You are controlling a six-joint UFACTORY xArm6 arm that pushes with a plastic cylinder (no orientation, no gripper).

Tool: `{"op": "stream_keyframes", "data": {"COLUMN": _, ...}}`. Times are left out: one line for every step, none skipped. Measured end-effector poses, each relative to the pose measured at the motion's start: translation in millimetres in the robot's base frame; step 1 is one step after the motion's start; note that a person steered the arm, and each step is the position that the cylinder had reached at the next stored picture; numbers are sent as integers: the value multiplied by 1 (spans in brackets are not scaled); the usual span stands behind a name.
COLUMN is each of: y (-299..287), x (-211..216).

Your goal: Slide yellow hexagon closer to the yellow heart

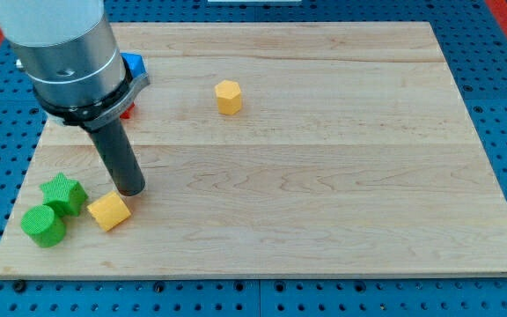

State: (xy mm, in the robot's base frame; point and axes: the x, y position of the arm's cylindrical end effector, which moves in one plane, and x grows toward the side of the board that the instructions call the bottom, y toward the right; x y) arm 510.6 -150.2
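1. Camera view, claw: none fitted, so nothing to spread, press together or pinch; only a straight dark rod ending in my tip.
2. My tip: resting on the table near the view's left, just beside the upper right edge of the yellow heart; contact too close to call.
3. Yellow hexagon: alone near the view's top, well apart from both the heart and my tip.
4. Judged reason for the placement: tip on the wrong block for a push; still needed behind the hexagon's far side, to drive it down and left toward the heart.
5. Count, yellow: two blocks, hexagon and heart.
6. Count, green: two, a green star and a green cylinder, close together left of the heart.
7. Count, others: one blue block and one red block, both largely hidden by the arm, shapes unclear.
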Motion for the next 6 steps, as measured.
{"op": "stream_keyframes", "data": {"y": 81, "x": -55}}
{"op": "stream_keyframes", "data": {"y": 187, "x": -144}}
{"op": "stream_keyframes", "data": {"y": 150, "x": -181}}
{"op": "stream_keyframes", "data": {"y": 95, "x": -137}}
{"op": "stream_keyframes", "data": {"y": 70, "x": -77}}
{"op": "stream_keyframes", "data": {"y": 57, "x": -83}}
